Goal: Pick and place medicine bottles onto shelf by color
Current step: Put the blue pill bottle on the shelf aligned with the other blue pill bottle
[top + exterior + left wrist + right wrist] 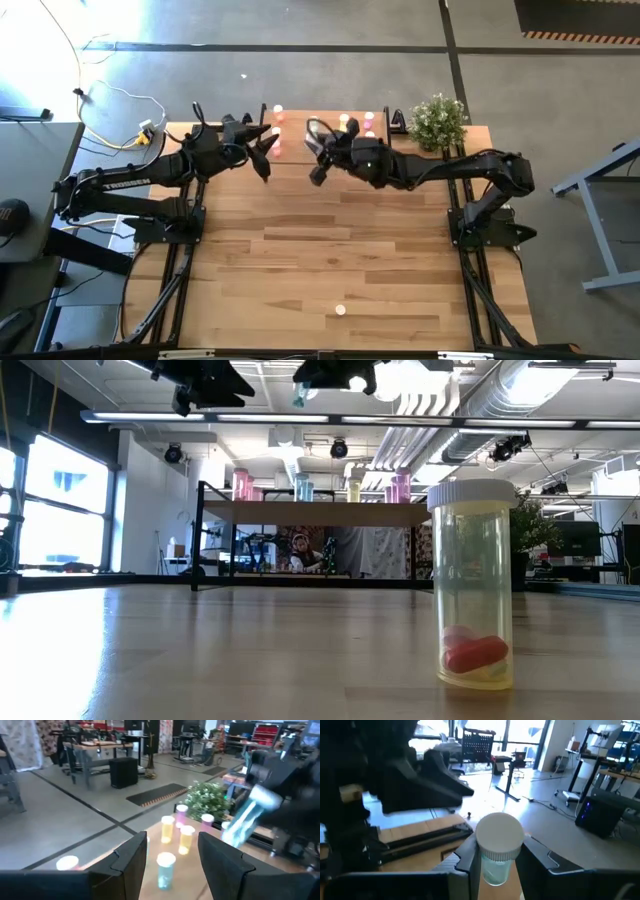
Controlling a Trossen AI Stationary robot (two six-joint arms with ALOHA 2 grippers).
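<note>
The shelf [310, 512] stands at the table's far edge with several medicine bottles on top, among them pink [181, 810], yellow [186, 839] and pale blue-green [165, 868] ones. A yellow bottle [472, 585] with red pills inside stands alone near the table's front edge [340, 310]. My right gripper [497, 865] is shut on a pale blue-green bottle [496, 852], high above the table in front of the shelf [318, 170]. To its left my left gripper [170, 857] is open and empty, also held high and facing the shelf [262, 158]. My right gripper pinches the blue-green bottle's body just below its white cap [495, 862] between the two fingers. The fingers come nearly level from the table's right side. The bottle is lifted clear, its cap [500, 834] above the fingers, and looks tilted in the left wrist view [240, 825].
A potted green plant [437, 120] stands at the table's far right corner beside the shelf. The wide wooden tabletop [330, 240] lies between the arms and the lone yellow bottle. People and desks show in the room beyond.
</note>
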